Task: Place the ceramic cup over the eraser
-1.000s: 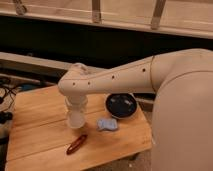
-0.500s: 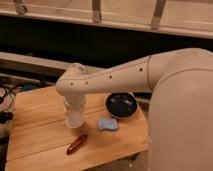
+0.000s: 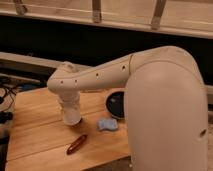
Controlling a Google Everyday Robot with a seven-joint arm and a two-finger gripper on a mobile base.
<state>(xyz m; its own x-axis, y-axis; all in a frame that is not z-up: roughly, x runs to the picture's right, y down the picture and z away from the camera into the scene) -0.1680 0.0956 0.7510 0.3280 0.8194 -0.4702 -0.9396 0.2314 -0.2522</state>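
Gripper point(image 3: 70, 106) points down over table point(image 3: 35, 130), left of bowl point(image 3: 116, 104). Cup point(image 3: 72, 115) directly beneath at its tip, jaws opening. Eraser point(image 3: 107, 124) just right, apart.

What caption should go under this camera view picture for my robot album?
Robot's gripper opens above the ceramic cup on the wooden table, left of the light blue eraser and black bowl.

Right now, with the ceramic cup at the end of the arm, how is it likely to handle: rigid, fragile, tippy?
The ceramic cup looks like a plain white rigid shell, so probably stiff and chip-prone on the wooden table. The gripper sits right above it. Its small tapered shape suggests light weight, and it may tip if nudged near the blue eraser.
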